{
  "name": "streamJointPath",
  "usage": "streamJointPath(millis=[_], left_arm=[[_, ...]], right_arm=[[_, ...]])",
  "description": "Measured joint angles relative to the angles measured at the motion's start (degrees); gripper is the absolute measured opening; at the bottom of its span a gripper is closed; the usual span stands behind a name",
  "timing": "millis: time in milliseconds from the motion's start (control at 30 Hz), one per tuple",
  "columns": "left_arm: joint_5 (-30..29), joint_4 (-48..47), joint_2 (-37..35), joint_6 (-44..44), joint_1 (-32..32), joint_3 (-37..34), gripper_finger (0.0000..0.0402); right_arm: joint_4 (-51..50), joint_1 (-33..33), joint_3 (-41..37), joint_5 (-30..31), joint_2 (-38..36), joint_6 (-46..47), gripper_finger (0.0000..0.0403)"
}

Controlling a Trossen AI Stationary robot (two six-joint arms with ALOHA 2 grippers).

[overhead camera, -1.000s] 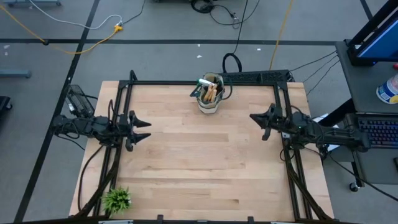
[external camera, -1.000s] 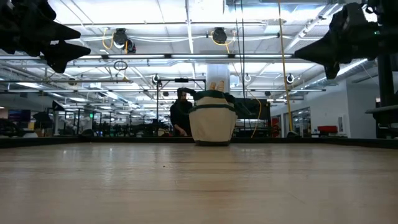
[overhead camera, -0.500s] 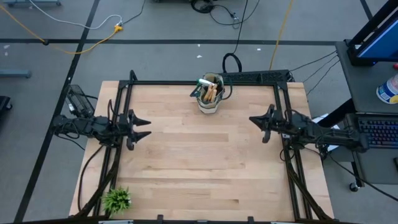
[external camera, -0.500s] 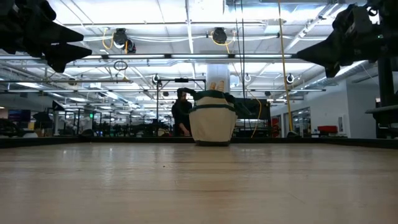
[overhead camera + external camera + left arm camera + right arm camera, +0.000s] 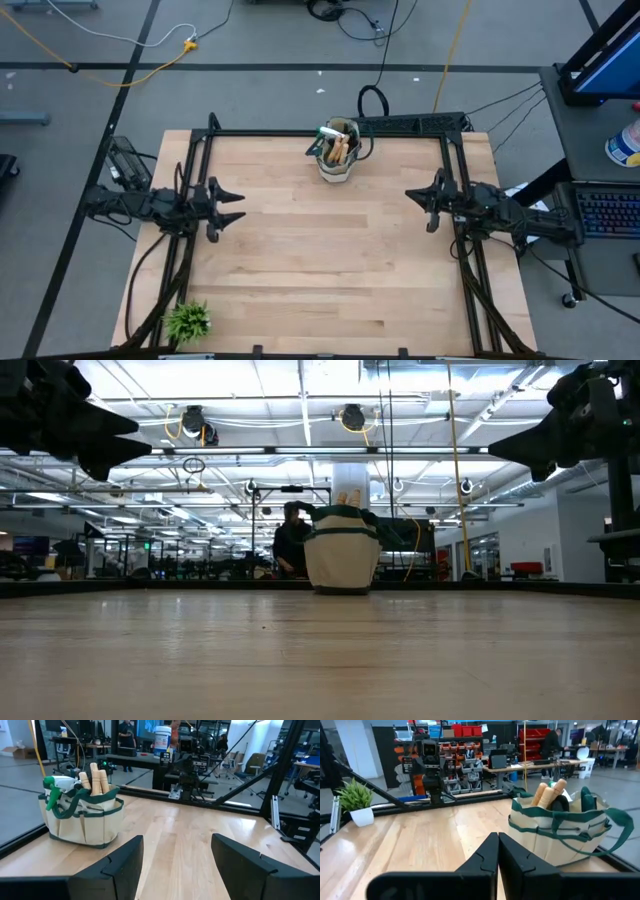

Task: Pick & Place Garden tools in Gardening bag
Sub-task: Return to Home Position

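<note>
The gardening bag [image 5: 338,158], a beige tote with dark green handles, stands upright on its base at the middle of the table's far edge. Garden tools stick up out of it: wooden handles [image 5: 97,779] and a green spray bottle [image 5: 57,784]. The low view shows the bag [image 5: 342,560] too, as does the right wrist view [image 5: 560,832]. My left gripper [image 5: 236,206] hangs open above the table's left side, pointing level, with nothing between its fingers [image 5: 125,857]. Above the table's right side my right gripper [image 5: 410,193] is shut and holds nothing.
A small spiky green plant [image 5: 187,320] in a white pot stands at the near left corner. Black frame rails [image 5: 300,133] run along the table's far, left and right sides. Bare wood [image 5: 330,250] lies between the arms. A person [image 5: 290,540] stands beyond the table.
My right gripper has rolled a little about the line it points along, staying shut and level. The bag and its tools have kept still.
</note>
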Motion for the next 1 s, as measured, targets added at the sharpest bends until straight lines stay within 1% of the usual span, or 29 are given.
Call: streamJointPath(millis=[133, 400, 467, 567, 667, 1000], left_arm=[[0.04, 1.15, 0.01, -0.18, 0.0, -1.54, 0.0241], [0.97, 0.77, -0.01, 0.76, -0.04, -1.55, 0.0241], [0.95, 0.25, 0.01, -1.04, -0.04, -1.55, 0.0241], [0.78, -0.47, 0.05, -6.31, -0.04, -1.55, 0.0241], [0.76, -0.45, 0.05, -8.96, -0.04, -1.55, 0.0241], [0.65, -0.42, 0.05, -9.27, -0.04, -1.55, 0.0241]], right_arm=[[-3.42, 0.0, 0.0, 0.0, -1.42, -0.79, 0.0], [-6.15, 0.0, 0.0, -0.01, -1.29, -3.28, 0.0], [-6.2, 0.0, 0.0, 0.0, -1.29, -3.22, 0.0], [-6.95, 0.0, 0.0, 0.02, -1.29, -3.2, 0.0], [-8.01, -0.02, 0.0, 0.11, -1.29, -3.05, 0.0], [-8.44, -0.02, 0.0, 0.17, -1.22, -3.09, 0.0]])
